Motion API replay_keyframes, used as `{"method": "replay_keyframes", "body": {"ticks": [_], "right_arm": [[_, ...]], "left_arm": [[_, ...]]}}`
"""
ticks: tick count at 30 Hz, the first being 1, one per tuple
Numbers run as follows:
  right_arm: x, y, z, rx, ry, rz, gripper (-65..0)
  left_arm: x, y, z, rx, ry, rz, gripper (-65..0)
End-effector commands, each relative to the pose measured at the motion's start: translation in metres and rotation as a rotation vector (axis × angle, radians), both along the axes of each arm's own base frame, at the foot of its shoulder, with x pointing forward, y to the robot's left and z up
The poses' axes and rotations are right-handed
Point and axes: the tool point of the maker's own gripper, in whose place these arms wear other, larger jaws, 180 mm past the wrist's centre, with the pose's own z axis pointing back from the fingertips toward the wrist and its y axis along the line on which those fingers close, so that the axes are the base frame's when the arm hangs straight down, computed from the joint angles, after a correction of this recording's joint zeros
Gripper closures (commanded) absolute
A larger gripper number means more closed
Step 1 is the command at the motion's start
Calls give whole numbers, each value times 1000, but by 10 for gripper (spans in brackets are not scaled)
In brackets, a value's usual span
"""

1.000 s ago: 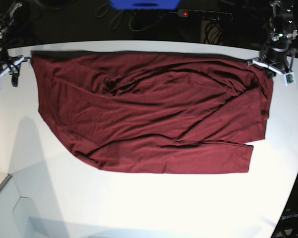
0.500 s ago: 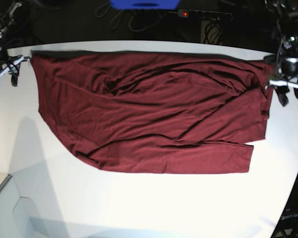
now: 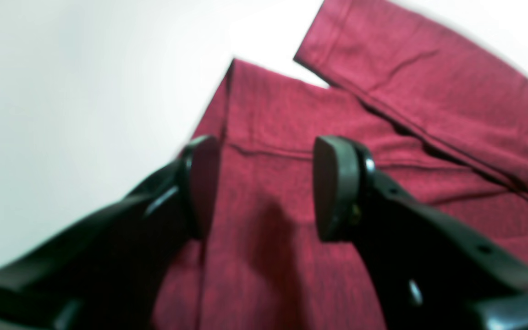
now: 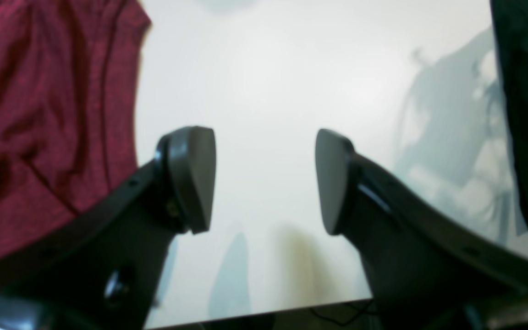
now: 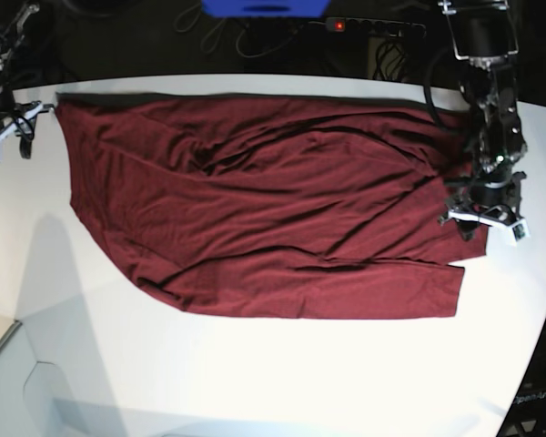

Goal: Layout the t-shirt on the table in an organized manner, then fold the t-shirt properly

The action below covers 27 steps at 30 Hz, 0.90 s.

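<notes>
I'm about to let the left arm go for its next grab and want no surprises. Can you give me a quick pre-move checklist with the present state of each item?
1. Left gripper open: ok, fingers stand apart with nothing between them.
2. Left gripper over the t-shirt: ok, it hangs above the cloth's edge near the hem.
3. Right gripper open and empty: ok, only bare table between its fingers.
4. Right gripper clear of the cloth: ok, the cloth's edge lies to one side of it.
5. Shirt lying flat: not ok, folds and wrinkles cross its middle.
6. Fingers touching the cloth: no.
</notes>
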Motion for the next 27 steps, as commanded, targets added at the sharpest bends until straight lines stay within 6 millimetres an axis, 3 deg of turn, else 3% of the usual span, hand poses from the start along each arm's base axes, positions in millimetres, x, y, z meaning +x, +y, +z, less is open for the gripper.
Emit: {"method": "replay_keyframes", "body": {"ticks": [1,9,15,27], "right_arm": [[6,-5,15,-22,-47,7,-344],[8,-5,16,-20,-52,8,-344],[4,-6,2,8,-26,-4,-344],[3,-10,0,7,-16,-6,-344]], "left_arm": [[12,9,17,38,-48,4,-320],[19,22,4,139,17,6,-320],[21,22,5,143,17,6,-320],[22,21,4,143,19,2,-320]]}}
